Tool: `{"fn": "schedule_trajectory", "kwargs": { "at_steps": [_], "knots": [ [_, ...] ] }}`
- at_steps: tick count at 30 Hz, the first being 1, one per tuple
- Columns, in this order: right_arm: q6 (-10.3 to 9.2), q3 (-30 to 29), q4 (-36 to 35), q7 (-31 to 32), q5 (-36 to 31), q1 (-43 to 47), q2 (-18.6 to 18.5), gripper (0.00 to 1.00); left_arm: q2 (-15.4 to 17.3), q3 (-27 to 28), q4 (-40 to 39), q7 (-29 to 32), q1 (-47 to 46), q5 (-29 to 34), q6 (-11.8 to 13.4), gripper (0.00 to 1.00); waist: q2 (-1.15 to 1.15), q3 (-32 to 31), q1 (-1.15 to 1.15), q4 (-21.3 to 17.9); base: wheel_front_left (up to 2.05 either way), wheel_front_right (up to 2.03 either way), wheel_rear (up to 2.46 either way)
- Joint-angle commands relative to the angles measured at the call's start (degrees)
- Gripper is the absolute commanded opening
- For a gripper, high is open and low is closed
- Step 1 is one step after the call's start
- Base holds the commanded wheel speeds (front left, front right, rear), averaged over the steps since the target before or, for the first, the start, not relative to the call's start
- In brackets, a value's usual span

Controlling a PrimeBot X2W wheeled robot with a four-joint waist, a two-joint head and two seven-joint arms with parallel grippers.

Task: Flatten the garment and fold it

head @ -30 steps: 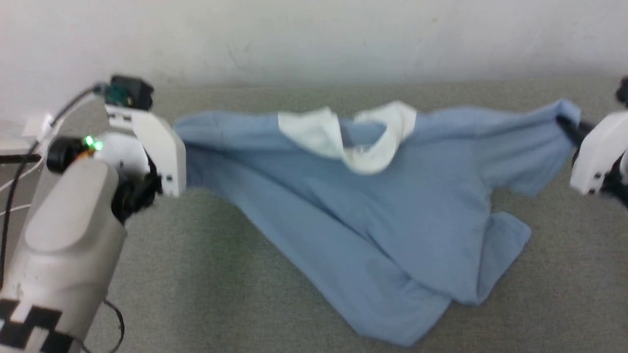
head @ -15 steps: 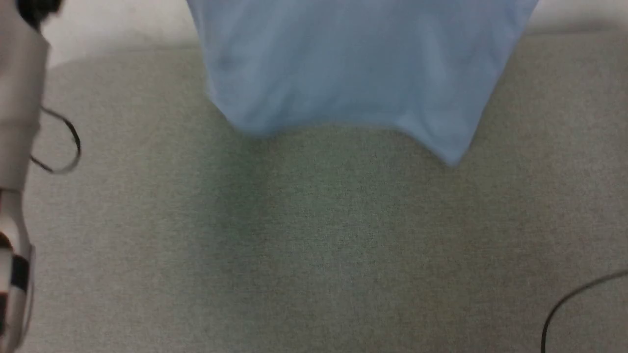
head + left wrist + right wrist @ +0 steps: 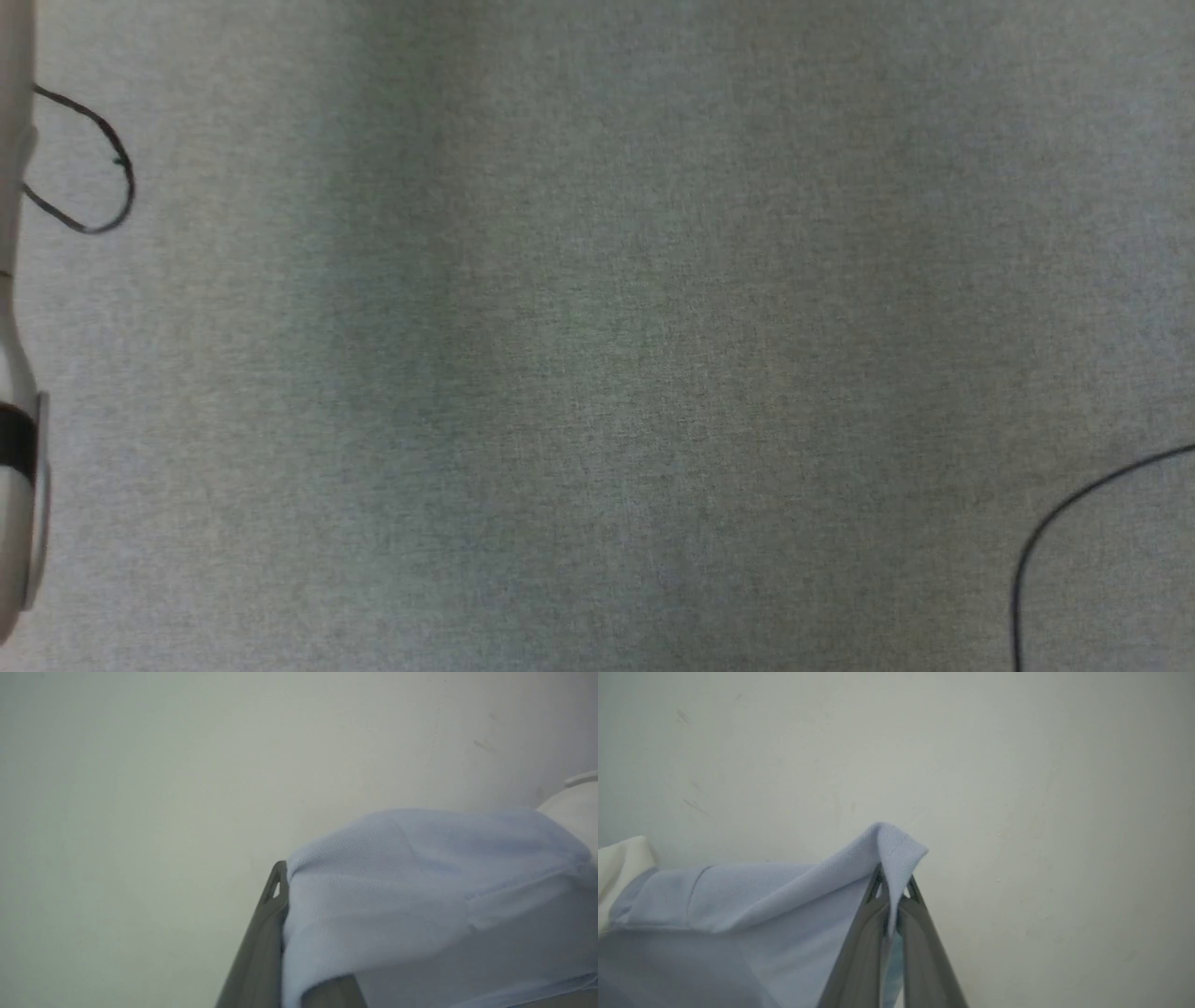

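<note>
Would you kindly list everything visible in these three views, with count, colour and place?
garment: one, light blue, held up by both pincers in front of the wall.
collar: one, white, on the garment, at the left edge of the right wrist view.
wall: one, off-white, behind the garment.
surface: one, grey-green cloth, below the head camera.
cables: two, black; a loop at the upper left of the head view, another at its lower right.
forearm: one, pale with a black band, at the left edge of the head view.
left pincer: one, dark grey, shut on the garment; cloth covers one finger.
right pincer: one, dark grey, shut on a garment corner.
</note>
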Motion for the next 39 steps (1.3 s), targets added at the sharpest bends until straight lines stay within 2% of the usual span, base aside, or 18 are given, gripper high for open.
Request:
{"fn": "schedule_trajectory", "kwargs": {
  "at_steps": [1,6,12,14,19,24,28,32,35,39],
  "knots": [
    [-0.13,1.14,0.96,-0.90,1.40,1.17,0.21,0.00,-0.28,0.43,1.43,-0.92,1.04,-1.01,-0.44,0.00,0.00,1.71,-0.02,-0.86,0.00,0.00,0.00],
    [-0.13,5.05,2.29,-2.58,5.17,4.93,0.66,0.00,-1.22,1.38,4.26,-3.02,4.36,-3.14,-1.45,0.00,0.00,0.94,-0.02,-0.80,0.00,0.00,0.00],
    [-0.13,10.65,0.79,-5.99,11.61,15.55,-0.44,0.00,-2.91,2.55,6.38,-8.03,14.97,-6.28,-2.65,0.00,0.00,-4.10,-0.02,0.25,0.00,0.00,0.00],
    [-0.13,12.17,-0.93,-7.31,13.53,20.32,-0.94,0.00,-3.32,3.54,6.71,-9.42,19.95,-7.95,-2.87,0.00,0.00,-6.59,-0.02,0.23,0.00,0.00,0.00],
    [-0.13,15.40,-7.19,-9.03,16.52,34.52,-2.60,0.00,-3.41,5.12,4.39,-11.99,34.22,-10.01,-1.33,0.00,0.00,-13.74,-0.02,0.19,0.00,0.00,0.00],
    [-0.13,13.71,-15.43,-9.39,17.26,50.26,-5.39,0.00,-2.28,4.19,-3.18,-12.55,49.64,-9.55,-0.05,0.00,0.00,-19.80,-0.02,0.37,0.00,0.00,0.00],
    [-0.13,8.34,-22.79,-7.11,16.34,62.98,-6.93,0.00,-0.06,3.63,-13.28,-10.76,61.13,-9.65,3.08,0.00,0.00,-22.95,-0.02,0.13,0.00,0.00,0.00],
    [-0.13,0.20,-31.72,-2.21,13.99,76.13,-6.22,0.00,3.05,4.88,-27.28,-6.66,72.86,-10.99,8.59,0.00,0.00,-24.42,-0.02,-0.04,0.00,0.00,0.00],
    [-0.13,-6.70,-39.61,3.39,11.07,85.72,-3.94,0.00,5.36,6.27,-39.02,-3.24,81.86,-12.06,13.63,0.00,0.00,-24.67,-0.02,-0.50,0.00,0.00,0.00],
    [-0.13,-14.53,-49.81,13.37,6.67,97.33,1.75,0.00,7.79,8.24,-52.42,1.17,93.19,-13.24,20.73,0.00,0.00,-24.41,-0.02,-1.04,0.00,0.00,0.00]
  ]
}}
